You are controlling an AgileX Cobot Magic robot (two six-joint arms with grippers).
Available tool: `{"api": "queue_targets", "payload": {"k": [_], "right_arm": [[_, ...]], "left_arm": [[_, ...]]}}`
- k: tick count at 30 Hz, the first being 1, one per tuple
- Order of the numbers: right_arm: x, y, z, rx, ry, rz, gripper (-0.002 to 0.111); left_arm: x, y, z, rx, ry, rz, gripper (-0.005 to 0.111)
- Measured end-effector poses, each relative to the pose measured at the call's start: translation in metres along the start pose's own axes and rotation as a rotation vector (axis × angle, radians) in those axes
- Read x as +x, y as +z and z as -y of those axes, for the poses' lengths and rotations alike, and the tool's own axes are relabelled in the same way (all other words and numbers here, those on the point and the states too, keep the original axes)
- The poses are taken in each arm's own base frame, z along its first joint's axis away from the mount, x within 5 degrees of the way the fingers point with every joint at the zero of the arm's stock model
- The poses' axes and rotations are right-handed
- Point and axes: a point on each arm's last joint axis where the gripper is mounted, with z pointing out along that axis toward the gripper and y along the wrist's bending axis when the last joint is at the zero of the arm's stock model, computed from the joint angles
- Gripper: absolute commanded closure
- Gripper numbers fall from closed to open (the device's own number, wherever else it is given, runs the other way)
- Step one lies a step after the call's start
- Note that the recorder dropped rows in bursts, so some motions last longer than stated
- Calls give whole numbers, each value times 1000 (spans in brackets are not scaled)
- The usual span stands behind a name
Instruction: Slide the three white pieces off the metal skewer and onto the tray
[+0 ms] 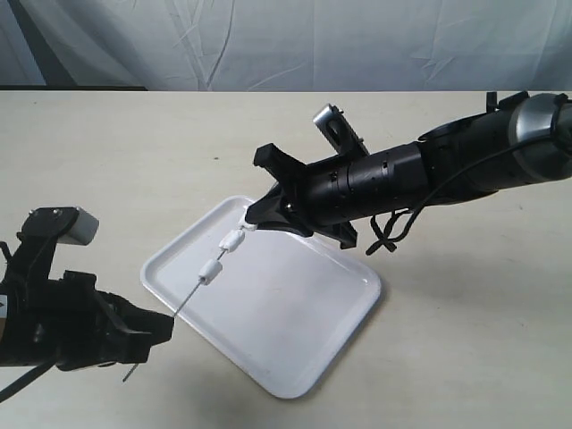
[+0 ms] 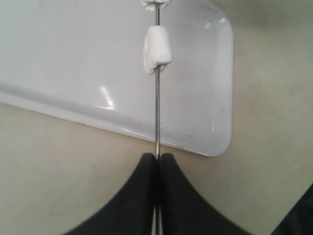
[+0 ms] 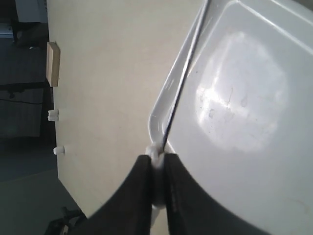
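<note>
The white tray lies mid-table. The thin metal skewer slants above its left part, between my two grippers. My left gripper is shut on the skewer's lower end, seen in the left wrist view with the skewer running out of the gripper over the tray. Two white pieces sit on the rod. The third white piece is pinched at the upper end by my shut right gripper, also seen in the exterior view.
The beige table runs to a white cloth backdrop. A small wooden block and two small white bits sit at the table's edge in the right wrist view. The right arm reaches in over the tray's far side.
</note>
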Motion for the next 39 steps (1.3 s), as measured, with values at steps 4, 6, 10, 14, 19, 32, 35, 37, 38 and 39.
{"api": "queue_targets", "payload": {"k": [4,6,10,14,19,32,35,37,38,39], "right_arm": [[-1,0,1,11,-27,10,104],[-3,1,0,19,-37,21,104],[-12,1,-5,32,-60,64,104],[-21,0,-10,46,-79,111,104],[-33,-2,-13,82,-84,182,104],[-26,0,-3,177,-181,129,104],[-6,10,10,207,-188,38,102],[7,19,17,219,-186,-25,94],[14,24,21,220,-183,-60,88],[18,28,22,217,-181,-82,83]], "left_arm": [[8,1,-2,-4,-14,-21,107],[13,1,-3,-4,-21,-34,107],[25,2,-5,3,-40,-72,107],[38,2,-8,-1,-59,-107,107],[43,3,-8,3,-69,-122,107],[40,3,-12,-41,-82,-92,107],[30,3,-10,-39,-82,-60,107],[24,2,-8,-31,-82,-43,107],[22,2,-8,-28,-87,-34,107],[21,2,-8,-27,-87,-29,107]]}}
